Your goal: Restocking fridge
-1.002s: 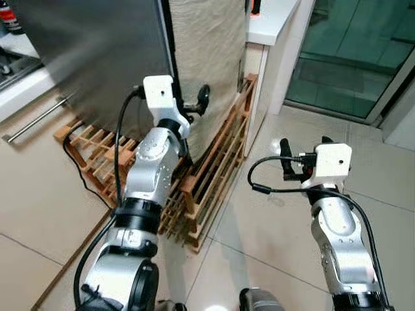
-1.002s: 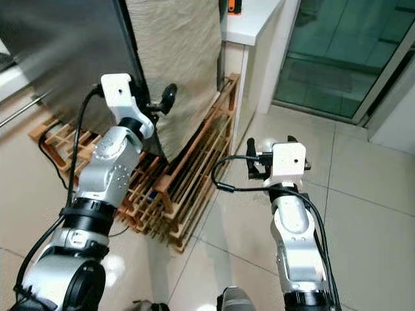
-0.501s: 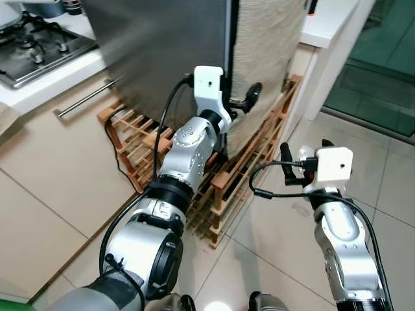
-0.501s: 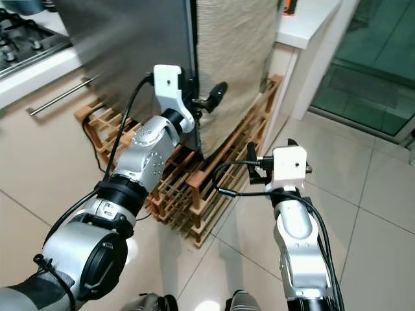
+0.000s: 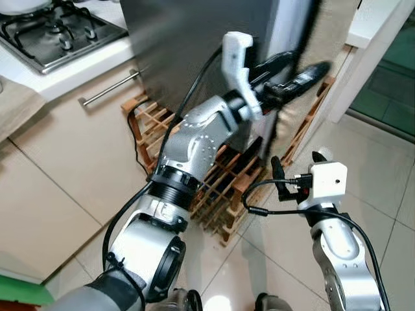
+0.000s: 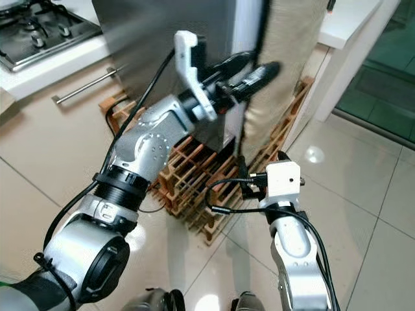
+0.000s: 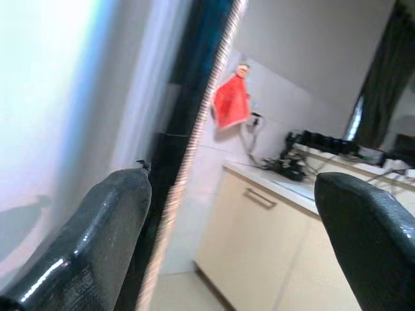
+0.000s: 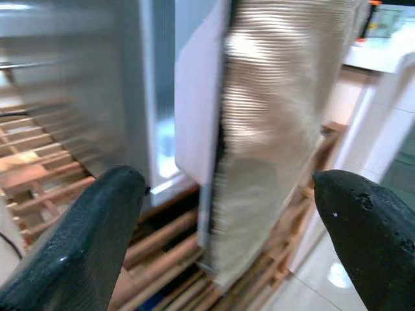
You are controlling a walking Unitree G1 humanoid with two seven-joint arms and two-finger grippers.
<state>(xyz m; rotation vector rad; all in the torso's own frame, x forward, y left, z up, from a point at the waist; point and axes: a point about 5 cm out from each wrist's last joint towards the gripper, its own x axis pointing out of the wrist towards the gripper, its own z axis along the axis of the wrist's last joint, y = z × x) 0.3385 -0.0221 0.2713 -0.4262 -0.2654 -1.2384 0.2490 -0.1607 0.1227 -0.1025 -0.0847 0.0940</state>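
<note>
The fridge (image 5: 194, 45) stands on a wooden rack (image 5: 214, 188) beside the worktop's end, its door (image 6: 249, 39) ajar. The left gripper (image 5: 295, 68) reaches spread wide around the door's edge; the right gripper (image 5: 295, 170) hangs wide below — empty. The door looks heavy, stiff and rippled — best hooked along its free edge.

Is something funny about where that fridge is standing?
Yes. The fridge stands on a wooden slatted rack that sticks out over the floor, and a beige textured panel covers its front. Nothing looks spilled or broken.
</note>
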